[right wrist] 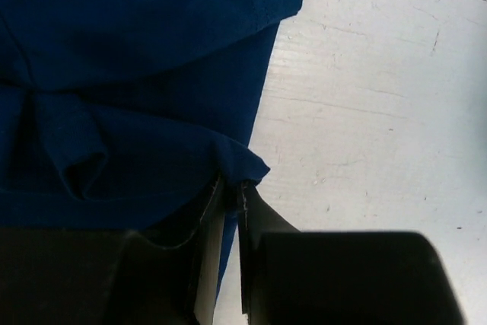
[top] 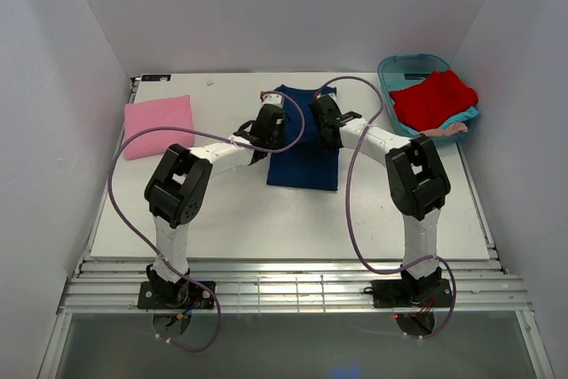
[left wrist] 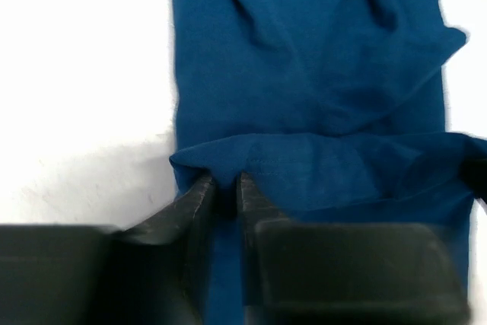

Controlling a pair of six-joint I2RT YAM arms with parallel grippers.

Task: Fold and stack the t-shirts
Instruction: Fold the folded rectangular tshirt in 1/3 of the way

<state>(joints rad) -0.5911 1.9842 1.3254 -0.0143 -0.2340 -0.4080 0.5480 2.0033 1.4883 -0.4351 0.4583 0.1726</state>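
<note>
While the pink t-shirt [top: 158, 126] lies folded at the left of the table [top: 266, 219], it's the only 1 done by my read, and there's no stack yet. Current item is the navy t-shirt [top: 303, 166]: mid-table between the 2 arms, already narrowed to a long strip, so the side folds look in and the end-to-end fold looks like the step in hand. The red t-shirt [top: 433, 98] and teal t-shirt [top: 465, 118] sit crumpled in the tub [top: 397, 67] at far right, unfolded. Tally: 1 folded, 1 part-way, at least 2 to go, then stacking.

Claws:
- left gripper [left wrist: 226, 188]: jaws nearly together with just a thin slit. A doubled-over edge of the navy t-shirt dips into it near the cloth's left side. Reads as a pinch, but the wrist view is blurred at the tips, so the bite could be loose.
- right gripper [right wrist: 232, 188]: jaws closed to a sliver on the navy t-shirt's right edge. A small corner of cloth is bunched at the tips, with bare table just beside.

In the top view both grips sit on the far half of the strip.
</note>
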